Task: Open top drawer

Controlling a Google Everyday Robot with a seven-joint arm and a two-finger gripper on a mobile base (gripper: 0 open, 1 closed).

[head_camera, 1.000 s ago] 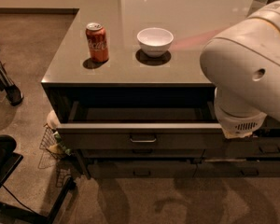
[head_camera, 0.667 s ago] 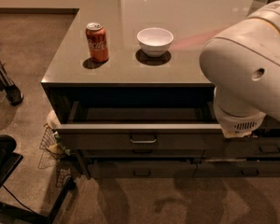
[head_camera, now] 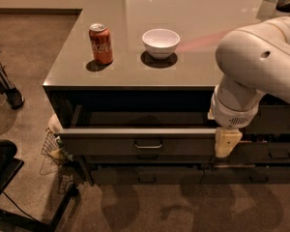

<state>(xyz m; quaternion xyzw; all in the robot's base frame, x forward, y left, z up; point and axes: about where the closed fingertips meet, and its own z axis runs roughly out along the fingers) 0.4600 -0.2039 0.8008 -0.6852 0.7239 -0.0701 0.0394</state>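
Note:
The top drawer [head_camera: 106, 143] is a wide dark grey-brown front with a small metal bar handle [head_camera: 148, 144] at its centre. It stands pulled out from under the counter, and its shallow inside [head_camera: 145, 118] shows. My gripper [head_camera: 227, 143] hangs from the big white arm [head_camera: 261, 66] at the drawer front's right end, level with the front. Its pale end piece is all that shows of it.
A red cola can [head_camera: 101, 43] and a white bowl [head_camera: 160, 42] stand on the grey counter [head_camera: 203, 69]. Narrower drawers [head_camera: 147, 177] lie below the top one. A wire basket [head_camera: 55, 151] and black chair legs [head_camera: 5, 178] sit on the carpet at left.
The arm has shifted slightly, and the pale end piece now shows below the white wrist. The drawer stays pulled out as before.

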